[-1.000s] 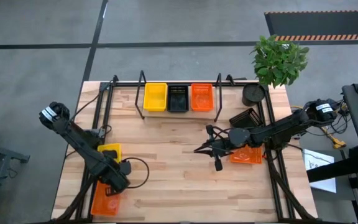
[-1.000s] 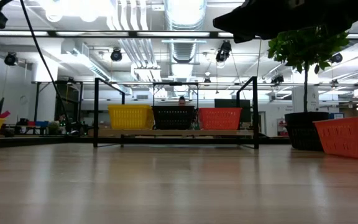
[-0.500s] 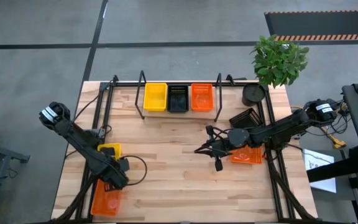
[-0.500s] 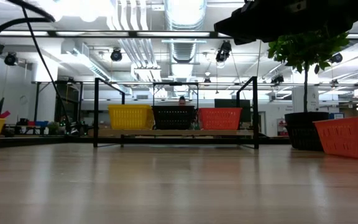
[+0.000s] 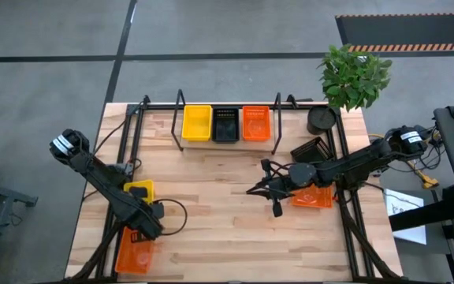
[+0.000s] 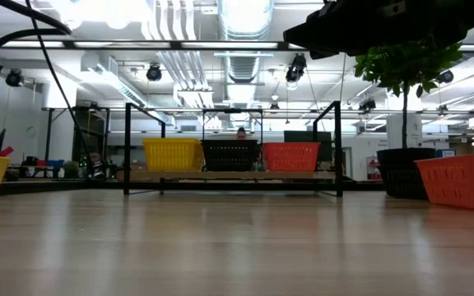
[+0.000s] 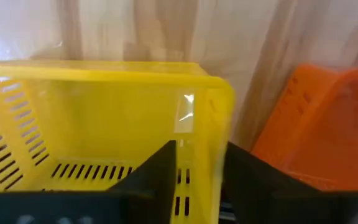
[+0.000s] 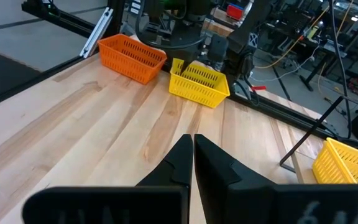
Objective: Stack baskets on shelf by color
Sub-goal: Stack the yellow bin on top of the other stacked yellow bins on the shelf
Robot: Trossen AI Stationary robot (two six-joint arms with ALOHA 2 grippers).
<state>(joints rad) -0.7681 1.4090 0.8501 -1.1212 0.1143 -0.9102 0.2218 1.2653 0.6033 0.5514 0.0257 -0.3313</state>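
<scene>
Left gripper [image 7: 199, 168] pinching yellow basket [image 5: 139, 192] wall beside orange basket [image 5: 132, 252], right gripper [image 8: 191, 155] fingers together, mid-table

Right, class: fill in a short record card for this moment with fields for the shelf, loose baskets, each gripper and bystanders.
shelf: holds yellow basket on shelf, black basket on shelf and orange basket on shelf, side by side
loose baskets: yellow basket and orange basket near left arm; black basket and second orange basket near right arm
left gripper: fingers astride the yellow basket's wall
right gripper: shut, empty, above table
other: potted plant; person behind shelf
</scene>
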